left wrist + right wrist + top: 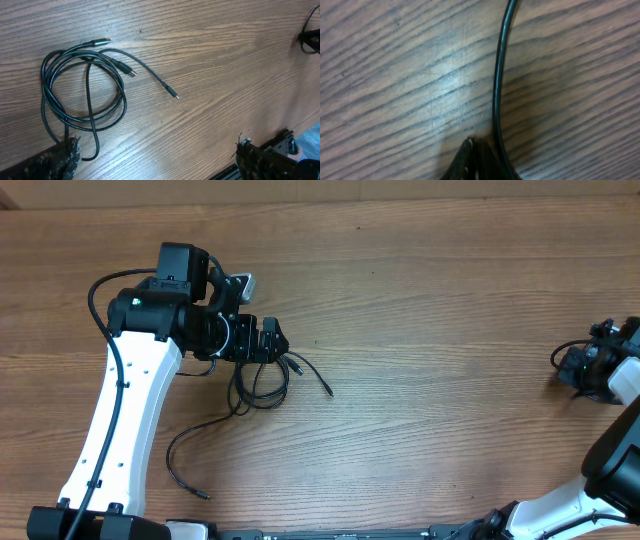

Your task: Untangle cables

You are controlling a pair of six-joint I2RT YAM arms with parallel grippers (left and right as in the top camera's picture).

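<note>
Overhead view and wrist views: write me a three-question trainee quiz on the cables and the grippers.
1. True or false: the left gripper is shut on the coiled cables.
2. The coiled cables lie: A) by the left gripper; B) by the right gripper; C) draped over an arm.
3. Fill in: the right gripper's jaws are ____.
Key: 1 false; 2 A; 3 shut.
</note>
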